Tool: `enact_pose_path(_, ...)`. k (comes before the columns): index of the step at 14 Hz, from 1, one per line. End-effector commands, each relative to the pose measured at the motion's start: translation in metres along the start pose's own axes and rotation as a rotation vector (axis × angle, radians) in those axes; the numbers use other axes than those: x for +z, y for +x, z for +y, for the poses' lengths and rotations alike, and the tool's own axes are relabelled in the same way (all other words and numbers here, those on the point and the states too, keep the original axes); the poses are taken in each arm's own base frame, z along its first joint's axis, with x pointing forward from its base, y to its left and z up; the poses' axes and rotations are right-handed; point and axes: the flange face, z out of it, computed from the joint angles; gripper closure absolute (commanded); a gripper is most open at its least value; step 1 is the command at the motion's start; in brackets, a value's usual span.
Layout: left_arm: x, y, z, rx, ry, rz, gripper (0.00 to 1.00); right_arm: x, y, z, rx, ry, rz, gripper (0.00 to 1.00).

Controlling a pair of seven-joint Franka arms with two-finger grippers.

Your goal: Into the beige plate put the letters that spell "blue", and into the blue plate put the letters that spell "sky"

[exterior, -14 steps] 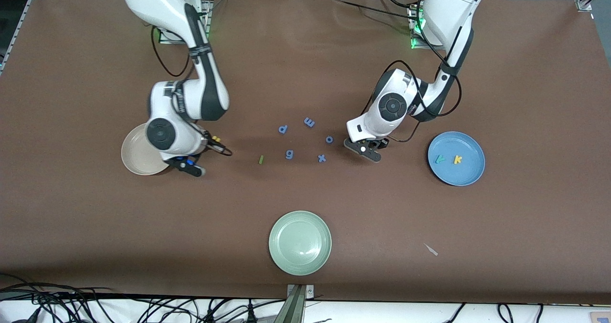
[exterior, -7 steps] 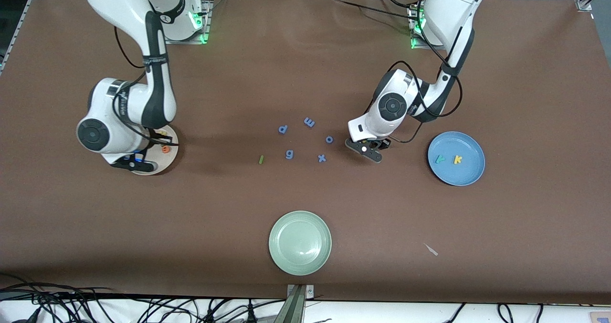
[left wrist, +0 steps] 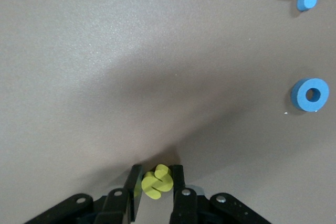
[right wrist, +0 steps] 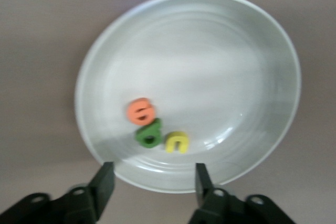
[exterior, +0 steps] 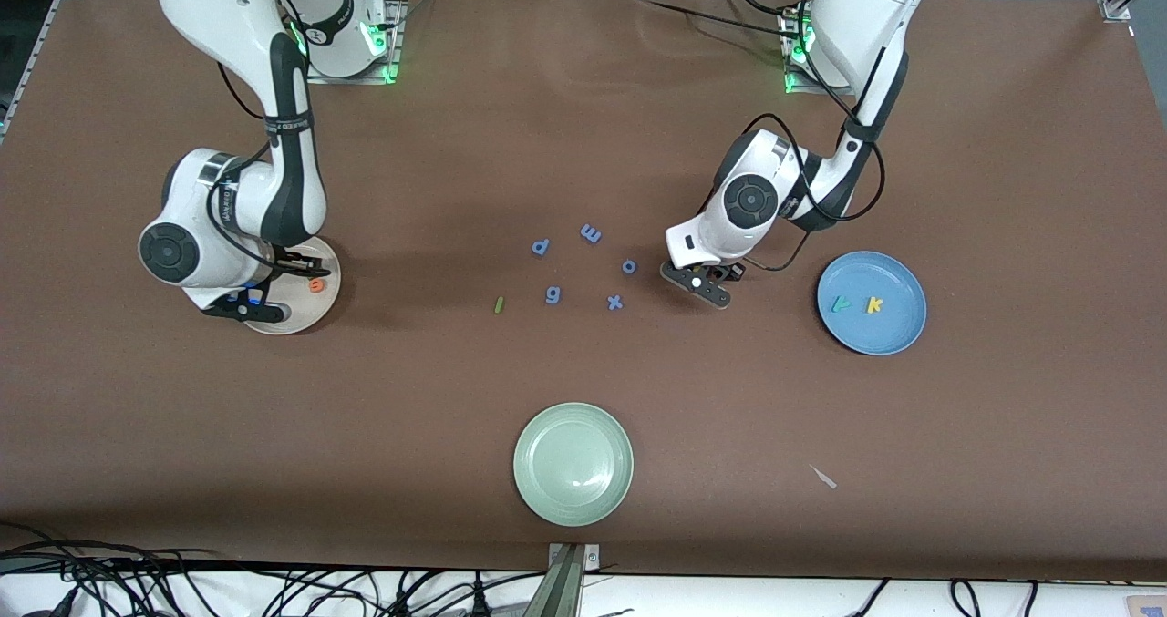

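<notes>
Watching left gripper (left wrist: 156, 188) clenched on the yellow s (left wrist: 157, 181); lift straight before swinging to the blue plate (exterior: 898, 330); right gripper (right wrist: 153, 179) released over the beige plate (right wrist: 262, 51).

Beige plate (right wrist: 247, 51) holds orange e (right wrist: 140, 112), dark green b (right wrist: 149, 134), yellow u (right wrist: 176, 142) — blue plate (exterior: 898, 334) teal y (exterior: 841, 304), yellow k (exterior: 874, 304)

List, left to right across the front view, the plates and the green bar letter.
beige plate → green bar l → pale green plate → blue plate
</notes>
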Motion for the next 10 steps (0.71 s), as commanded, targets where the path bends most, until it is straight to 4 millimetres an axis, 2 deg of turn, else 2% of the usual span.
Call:
enact_pose_path(1,-0.013,-0.008,-0.034,-0.011,0.009,-0.005,1.00,-0.025,-0.002,-0.053,0.017,-0.003,0.038,0.00)
enact_pose_path(3,-0.039,-0.009,-0.067,0.029,0.005,0.005,1.00,-0.034,-0.006,-0.096,0.064,0.054,0.055,0.00)
enact_pose_path(6,-0.072,-0.025,-0.135,0.045,-0.007,0.000,1.00,-0.040,-0.004,-0.164,0.072,0.124,0.074,0.00)
enact_pose_path(8,-0.079,-0.038,-0.177,0.113,-0.014,0.002,1.00,-0.034,-0.006,-0.212,0.071,0.129,0.083,0.00)
enact_pose_path(10,-0.077,-0.051,-0.212,0.163,-0.020,0.001,1.00,-0.031,0.000,-0.241,0.114,0.134,0.095,0.00)
